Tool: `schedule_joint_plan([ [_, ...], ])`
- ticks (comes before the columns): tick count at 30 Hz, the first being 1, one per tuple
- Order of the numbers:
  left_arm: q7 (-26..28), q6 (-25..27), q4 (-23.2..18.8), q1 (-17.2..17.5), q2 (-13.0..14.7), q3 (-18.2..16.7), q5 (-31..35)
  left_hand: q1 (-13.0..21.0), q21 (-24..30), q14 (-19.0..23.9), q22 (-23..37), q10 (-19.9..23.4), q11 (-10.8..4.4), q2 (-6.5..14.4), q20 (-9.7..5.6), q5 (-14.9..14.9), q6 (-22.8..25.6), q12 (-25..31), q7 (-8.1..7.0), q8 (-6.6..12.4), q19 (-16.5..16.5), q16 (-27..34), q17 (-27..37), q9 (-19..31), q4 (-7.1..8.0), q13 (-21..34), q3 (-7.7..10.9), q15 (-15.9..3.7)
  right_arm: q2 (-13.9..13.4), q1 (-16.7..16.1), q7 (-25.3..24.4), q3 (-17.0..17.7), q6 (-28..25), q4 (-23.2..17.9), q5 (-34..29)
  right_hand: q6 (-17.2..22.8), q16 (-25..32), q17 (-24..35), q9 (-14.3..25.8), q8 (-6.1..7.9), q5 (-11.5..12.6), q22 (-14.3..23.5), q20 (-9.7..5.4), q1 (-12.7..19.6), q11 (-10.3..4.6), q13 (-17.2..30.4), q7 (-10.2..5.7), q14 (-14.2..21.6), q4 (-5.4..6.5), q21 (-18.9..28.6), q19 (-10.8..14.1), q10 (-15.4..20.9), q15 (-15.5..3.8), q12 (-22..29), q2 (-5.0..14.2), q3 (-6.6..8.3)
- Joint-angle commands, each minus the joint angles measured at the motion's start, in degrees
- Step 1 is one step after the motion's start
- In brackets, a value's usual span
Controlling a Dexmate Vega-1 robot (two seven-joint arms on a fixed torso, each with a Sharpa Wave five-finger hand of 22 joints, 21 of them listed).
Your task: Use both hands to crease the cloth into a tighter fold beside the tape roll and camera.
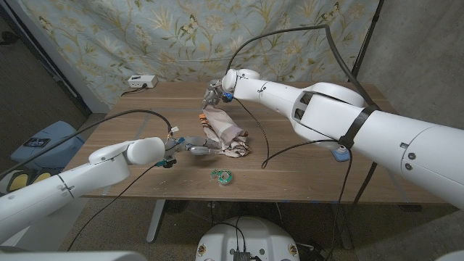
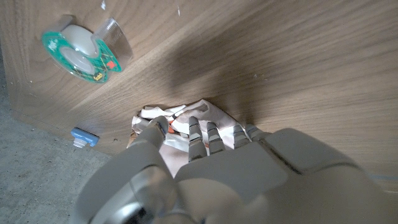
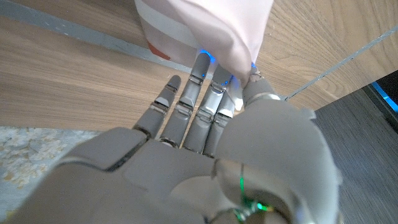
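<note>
Near the middle of the wooden worktop (image 1: 304, 163) lies the cloth (image 1: 225, 134), a crumpled pinkish-beige bundle with a pale printed underside. At its far end the right hand (image 1: 214, 94) holds a raised edge of the fabric; the right wrist view shows the pink cloth (image 3: 205, 31) pinched between thumb and fingers (image 3: 202, 93). At the near left edge of the bundle the left hand (image 1: 194, 147) reaches in from the left, its fingers (image 2: 199, 134) curled onto the crumpled printed fabric (image 2: 180, 121), gripping it. Just near of the cloth, apart from it, sits the tape roll (image 1: 222, 175), a green ring with a clear dispenser (image 2: 84, 50). A white box (image 1: 143, 82) rests at the far left corner, and a small blue object (image 1: 338, 151) at the right.
</note>
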Motion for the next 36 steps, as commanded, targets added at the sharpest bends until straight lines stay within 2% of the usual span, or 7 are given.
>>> schedule_joint_plan([
  [1, 1.0, 0.7, -0.8, 1.0, 0.9, -1.1, -1.6, 0.7, 0.3, -0.2, 0.0, 0.1, 0.23, 0.1, -0.04, 0.1, 0.2, 0.2, 0.06, 0.16, -0.6, 0.1, 0.2, 0.1, -0.13, 0.1, 0.07, 0.25, 1.5, 0.0, -5.8, -3.3, 2.4, 3.8, 3.4, -0.5, -0.2, 0.1, 0.1, -0.47, 0.0, 0.0, -0.12, 0.2, 0.21, -0.3, 0.07, -0.4, -0.09, -0.2, -0.3, -0.6, -5.61, -0.6, 0.27, -0.19],
  [7, 1.0, 0.5, -0.7, 1.0, 1.1, -1.2, -2.1, 0.7, 0.3, -0.2, 0.0, 0.1, 0.28, 0.1, 0.0, 0.1, 0.1, 0.2, 0.11, 0.15, -0.6, 0.1, 0.2, 0.1, -0.13, 0.1, 0.04, 0.27, 1.4, -0.4, -8.2, -4.5, 2.6, 3.8, 4.4, -1.0, -1.0, -0.5, 0.0, -0.85, 0.0, 0.0, -0.03, 0.1, 0.85, -0.9, 0.18, -1.0, -0.08, -0.2, -0.6, -1.2, -5.5, -1.1, 0.22, -0.2],
  [15, 2.1, 1.0, -1.9, 1.6, 1.9, -2.2, -2.6, 0.7, 0.3, -0.2, 0.1, 0.1, 0.31, 0.1, 0.03, 0.1, 0.1, 0.2, 0.15, 0.15, -0.6, 0.1, 0.2, 0.1, -0.13, 0.1, -0.01, 0.31, 1.3, -0.4, -7.5, -4.6, 2.5, 3.8, 4.6, -1.5, -1.7, -1.0, -0.1, -1.25, -0.1, 0.0, 0.04, -0.3, 1.08, -1.5, 0.27, -1.5, 0.1, -0.2, -0.7, -2.1, -5.23, -1.9, 0.11, -0.42],
  [22, 4.5, 1.9, -3.8, 3.0, 3.1, -4.0, -3.0, 0.8, 0.3, -0.1, 0.1, 0.1, 0.37, 0.1, 0.04, 0.1, 0.1, 0.2, 0.15, 0.15, -0.6, 0.1, 0.2, 0.1, -0.12, 0.2, -0.04, 0.37, 1.5, 0.1, -2.9, -4.0, 2.4, 3.8, 3.9, -2.9, -2.8, -1.7, -0.4, -2.24, -0.3, 0.0, 0.7, -3.1, 1.94, -2.7, 1.05, -2.8, 1.16, -0.3, -1.4, -3.2, -4.02, -3.1, -0.86, -1.83],
  [28, 4.8, 1.8, -4.3, 3.6, 3.6, -4.3, -3.3, 0.8, 0.3, -0.1, 0.1, 0.1, 0.46, 0.2, 0.17, 0.1, 0.0, 0.2, 0.29, 0.13, -0.6, 0.1, 0.2, 0.1, -0.1, 0.2, -0.05, 0.47, 1.7, -0.1, -1.4, -3.6, 2.4, 3.8, 3.6, -3.9, -4.0, -2.6, -0.9, -3.34, -0.2, 0.1, 1.57, -7.7, 2.97, -4.1, 1.53, -3.9, 3.03, -0.4, -2.2, -4.8, -2.86, -4.6, -1.81, -3.86],
  [31, 5.1, 1.9, -4.6, 4.0, 3.7, -4.4, -3.4, 0.8, 0.3, -0.1, 0.1, 0.0, 0.38, 0.2, 0.11, 0.1, 0.0, 0.2, 0.23, 0.16, -0.6, 0.1, 0.2, 0.1, -0.09, 0.2, -0.05, 0.45, 1.1, -0.7, -1.7, -3.6, 1.6, 2.0, 3.5, -4.6, -4.5, -2.8, -1.0, -3.83, 0.0, 0.1, 1.59, -8.4, 3.15, -4.5, 1.93, -4.5, 3.26, -0.4, -2.4, -5.2, -2.58, -5.0, -1.85, -4.12],
  [36, 6.0, 2.7, -5.7, 5.0, 4.3, -5.0, -3.5, 0.8, 0.3, -0.1, 0.1, 0.0, 0.35, 0.2, 0.07, 0.1, 0.0, 0.2, 0.2, 0.16, -0.6, 0.1, 0.2, 0.1, -0.08, 0.2, -0.07, 0.4, 2.2, -0.6, -1.6, -3.8, 2.5, 3.4, 3.7, -5.2, -4.6, -2.9, -1.1, -4.33, 0.1, 0.1, 1.71, -8.6, 3.46, -4.9, 2.23, -4.8, 3.21, -0.4, -2.7, -5.7, -2.37, -5.4, -1.83, -4.32],
])
